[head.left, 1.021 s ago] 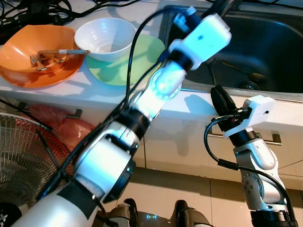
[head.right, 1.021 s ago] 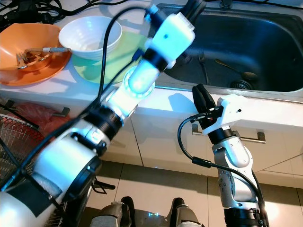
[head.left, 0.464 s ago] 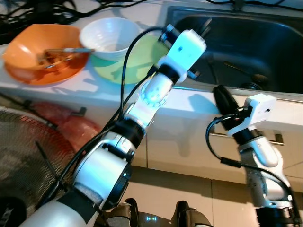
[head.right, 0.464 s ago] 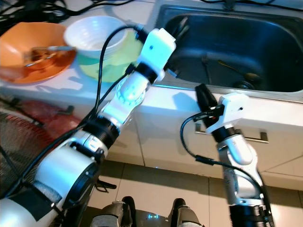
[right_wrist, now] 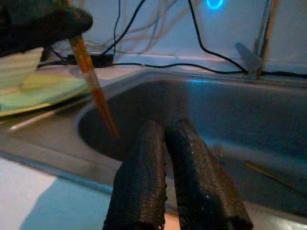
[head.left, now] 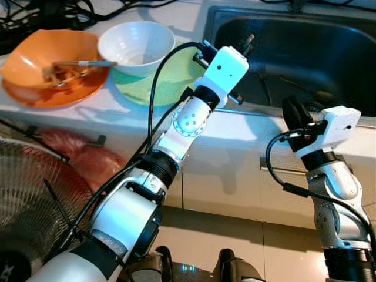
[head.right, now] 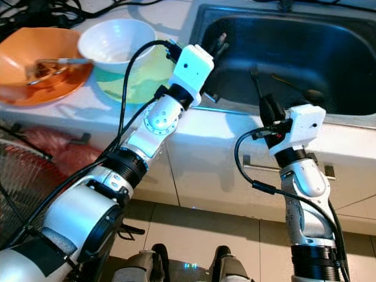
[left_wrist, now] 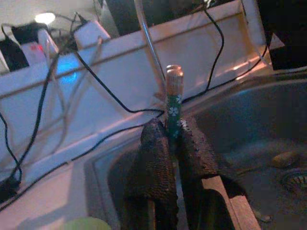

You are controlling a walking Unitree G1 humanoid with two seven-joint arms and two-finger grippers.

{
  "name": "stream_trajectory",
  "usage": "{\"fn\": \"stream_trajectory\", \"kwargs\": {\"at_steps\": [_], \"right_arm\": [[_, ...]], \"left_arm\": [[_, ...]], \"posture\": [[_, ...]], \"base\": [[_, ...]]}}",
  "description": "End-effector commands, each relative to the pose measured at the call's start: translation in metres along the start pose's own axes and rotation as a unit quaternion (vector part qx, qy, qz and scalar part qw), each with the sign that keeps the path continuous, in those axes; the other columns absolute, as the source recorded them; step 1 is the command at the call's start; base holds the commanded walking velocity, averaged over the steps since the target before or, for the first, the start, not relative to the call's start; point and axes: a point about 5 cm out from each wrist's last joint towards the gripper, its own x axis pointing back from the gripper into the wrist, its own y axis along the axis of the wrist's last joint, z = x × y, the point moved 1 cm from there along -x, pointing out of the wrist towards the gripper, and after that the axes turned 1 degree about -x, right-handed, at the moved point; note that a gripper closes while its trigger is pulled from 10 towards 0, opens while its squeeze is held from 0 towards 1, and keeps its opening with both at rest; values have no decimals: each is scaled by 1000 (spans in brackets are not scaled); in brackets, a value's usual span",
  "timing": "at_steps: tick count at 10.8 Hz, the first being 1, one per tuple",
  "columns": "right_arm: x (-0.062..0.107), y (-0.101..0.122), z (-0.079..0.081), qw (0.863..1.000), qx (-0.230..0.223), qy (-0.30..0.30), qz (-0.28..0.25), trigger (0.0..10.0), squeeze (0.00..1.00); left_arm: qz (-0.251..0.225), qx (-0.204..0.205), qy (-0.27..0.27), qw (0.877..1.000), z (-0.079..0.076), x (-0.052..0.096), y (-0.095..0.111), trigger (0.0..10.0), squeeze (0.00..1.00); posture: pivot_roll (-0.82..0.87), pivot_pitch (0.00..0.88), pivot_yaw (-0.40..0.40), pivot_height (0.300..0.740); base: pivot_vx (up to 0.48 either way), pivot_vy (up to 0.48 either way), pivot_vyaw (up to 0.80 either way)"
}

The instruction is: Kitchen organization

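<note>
Over the sink's (head.left: 352,41) left rim, the left gripper (left_wrist: 169,139) pinches a pair of chopsticks (left_wrist: 173,103) in its fingers; at four o'clock from it, the right gripper (head.left: 292,111) hangs at the desk (head.left: 117,108) edge, fingers pressed together, holding nothing; at ten o'clock sit an orange bowl (head.left: 35,59), white bowl (head.left: 136,47) and green plate (head.left: 170,76).

Deep sink basin (head.left: 329,53): dull brushed steel, faint sheen. Thin chopsticks (left_wrist: 173,103) clamped between left tool (left_wrist: 168,143) fingers: wood, glossy green floral-painted band. Left-tool fingers (left_wrist: 154,158): matt black, rough pebbled rubber; right tool (right_wrist: 165,139) likewise. Orange bowl (head.left: 26,64), white bowl (head.left: 136,47): smooth, glossy. White bench (head.left: 70,111): smooth, glossy.
</note>
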Motion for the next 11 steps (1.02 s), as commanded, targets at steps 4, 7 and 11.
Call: {"fn": "stream_trajectory", "kwargs": {"at_steps": [4,7,11], "right_arm": [[-5,6,-8,1000,25,-5,7,10000,0],[-12,16,-16,999,39,-12,6,10000,0],[-16,21,-19,998,54,-13,9,10000,0]], "left_arm": [[13,9,-1,1000,-2,7,-8,10000,0],[20,7,-8,1000,-6,10,-12,10000,0],[51,20,-11,998,-9,19,-25,10000,0]], "posture": [[-12,213,17,740],[-19,215,11,740],[-20,217,13,740]], "base": [[0,0,0],[0,0,0],[0,0,0]]}}
